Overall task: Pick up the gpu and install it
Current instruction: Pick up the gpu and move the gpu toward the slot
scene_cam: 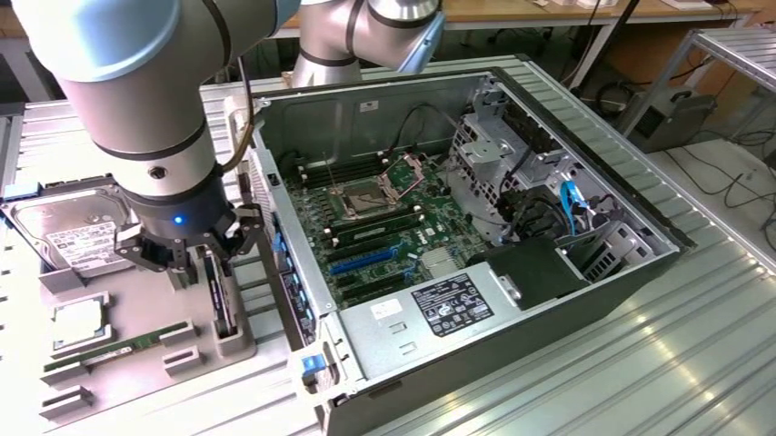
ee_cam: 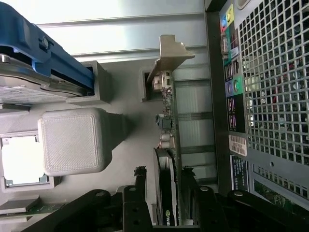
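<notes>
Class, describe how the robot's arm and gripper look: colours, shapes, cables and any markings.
The arm is thick silver-grey tubing with pale blue joint caps. A black cable runs down its side; a small blue light glows near the wrist. The gripper is black and angular.

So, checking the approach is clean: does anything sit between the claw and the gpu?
Nothing visible does. The claw straddles the gpu, which stands on edge in the grey tray beside the computer case, one finger either side.

The gpu (ee_cam: 166,186) stands on edge in the tray (scene_cam: 134,313) between my fingers (ee_cam: 140,186); the computer case (scene_cam: 510,359) sits just beside it, on the exterior view's right.
</notes>
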